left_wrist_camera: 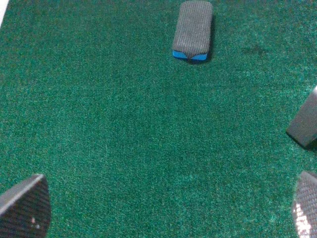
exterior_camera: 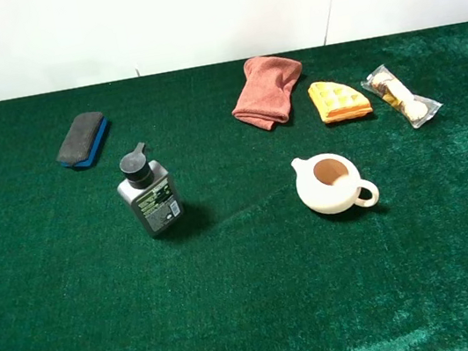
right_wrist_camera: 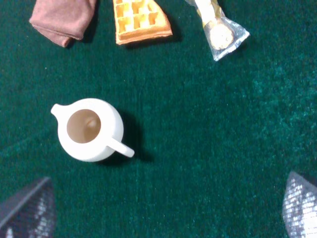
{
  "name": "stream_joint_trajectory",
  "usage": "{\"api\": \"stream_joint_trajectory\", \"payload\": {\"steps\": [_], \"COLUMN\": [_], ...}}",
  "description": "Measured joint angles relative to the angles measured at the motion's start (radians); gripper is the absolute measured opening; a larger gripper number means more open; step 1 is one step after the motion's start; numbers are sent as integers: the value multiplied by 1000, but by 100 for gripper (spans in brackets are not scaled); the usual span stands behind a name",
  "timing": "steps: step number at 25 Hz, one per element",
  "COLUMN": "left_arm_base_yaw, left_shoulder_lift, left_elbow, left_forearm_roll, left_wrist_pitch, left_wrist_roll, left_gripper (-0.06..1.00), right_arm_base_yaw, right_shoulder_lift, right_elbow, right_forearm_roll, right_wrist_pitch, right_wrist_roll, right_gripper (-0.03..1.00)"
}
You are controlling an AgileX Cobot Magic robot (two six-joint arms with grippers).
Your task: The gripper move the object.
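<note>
The object, a clear packet of round brown and cream snacks (exterior_camera: 401, 96), lies flat at the back right of the green cloth, right of the orange waffle wedge. It also shows in the right wrist view (right_wrist_camera: 218, 27). My right gripper (right_wrist_camera: 163, 210) is open and empty, well short of the packet, nearer the front edge with the white jug ahead of it. My left gripper (left_wrist_camera: 166, 213) is open and empty over bare cloth on the left side. In the high view only dark bits of the arms show at the bottom corners.
An orange waffle wedge (exterior_camera: 338, 101) and a folded pink cloth (exterior_camera: 267, 90) lie left of the packet. A white jug (exterior_camera: 331, 182) stands at centre right. A dark pump bottle (exterior_camera: 149, 196) and a grey-blue eraser (exterior_camera: 83, 139) are on the left.
</note>
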Motion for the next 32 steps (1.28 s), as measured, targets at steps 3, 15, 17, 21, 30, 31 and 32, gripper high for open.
{"api": "stream_joint_trajectory", "payload": {"steps": [3,15,17,21,30,31,32], "left_arm_base_yaw": [0,0,0,0,0,0,0], "left_shoulder_lift": [0,0,0,0,0,0,0], "left_elbow": [0,0,0,0,0,0,0], "left_forearm_roll": [0,0,0,0,0,0,0], "left_wrist_pitch": [0,0,0,0,0,0,0], "left_wrist_roll": [0,0,0,0,0,0,0], "left_gripper": [99,99,99,99,99,99,99], "right_arm_base_yaw": [0,0,0,0,0,0,0], "right_shoulder_lift": [-97,-479,-534,-623,-670,-670,-670], "right_elbow": [54,259,297,361,411,412,412], "right_forearm_roll": [-6,-136,-144,-157,-170,-170,-170], "right_wrist_pitch": [0,-83,-94,-115,-186,-189,-189], "right_wrist_roll": [0,1,2,3,4,4,4], "right_gripper": [70,70,70,70,70,70,70]}}
